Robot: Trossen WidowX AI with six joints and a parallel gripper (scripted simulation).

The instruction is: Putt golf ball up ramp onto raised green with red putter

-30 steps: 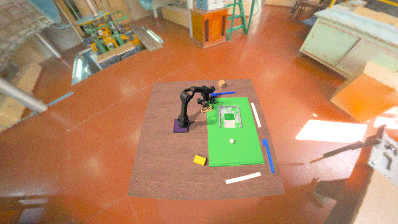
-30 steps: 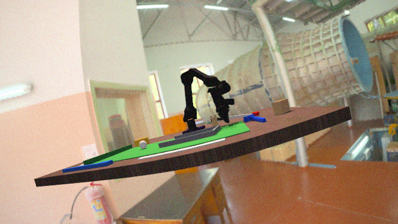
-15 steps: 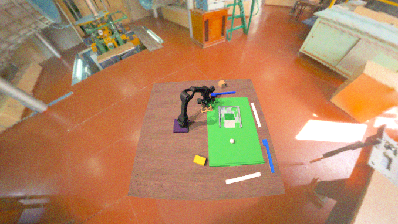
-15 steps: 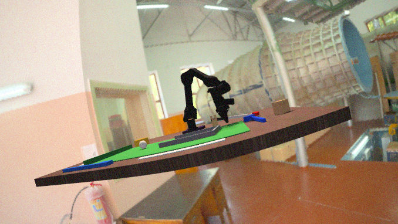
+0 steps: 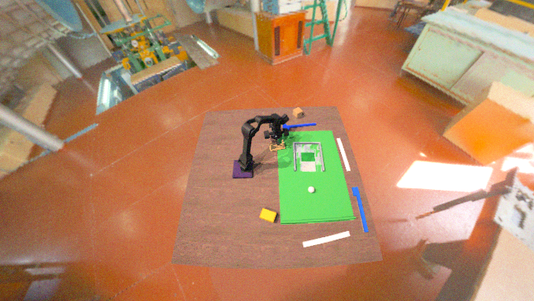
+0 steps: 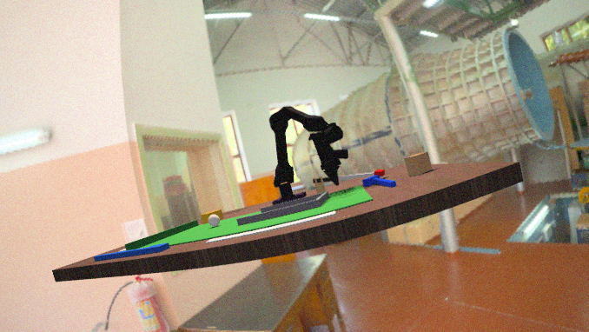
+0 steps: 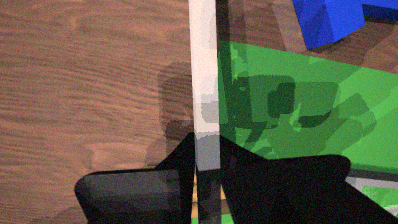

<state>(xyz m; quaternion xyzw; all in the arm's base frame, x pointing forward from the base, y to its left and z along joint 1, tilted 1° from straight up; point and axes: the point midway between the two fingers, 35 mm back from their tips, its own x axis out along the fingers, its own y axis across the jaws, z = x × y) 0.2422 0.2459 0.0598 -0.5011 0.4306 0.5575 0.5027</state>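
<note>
My gripper (image 5: pixel 277 140) (image 6: pixel 334 178) (image 7: pixel 201 136) is low at the far left corner of the green mat (image 5: pixel 315 206) (image 6: pixel 195 232) (image 7: pixel 310 100), shut on the pale shaft (image 7: pixel 204 75) of the red putter. The putter's red head (image 6: pixel 379 172) shows beyond the gripper in the exterior view. The shaft runs straight away from the fingers along the mat's edge. The small wooden stand (image 5: pixel 276 147) is just below the gripper. The white golf ball (image 5: pixel 311 189) (image 6: pixel 214 220) lies on the mat, nearer the front. The grey-framed ramp with the raised green (image 5: pixel 308 157) (image 6: pixel 295 202) lies between the ball and the gripper.
A blue putter (image 5: pixel 299 125) (image 6: pixel 379 182) (image 7: pixel 327 20) lies just beyond the mat's far edge. A tan cube (image 5: pixel 298 113) (image 6: pixel 418 163), a yellow block (image 5: pixel 268 215), white bars (image 5: pixel 343 154) (image 5: pixel 326 239) and a blue bar (image 5: pixel 360 209) (image 6: pixel 130 252) lie around the mat on the wooden table (image 5: pixel 220 221).
</note>
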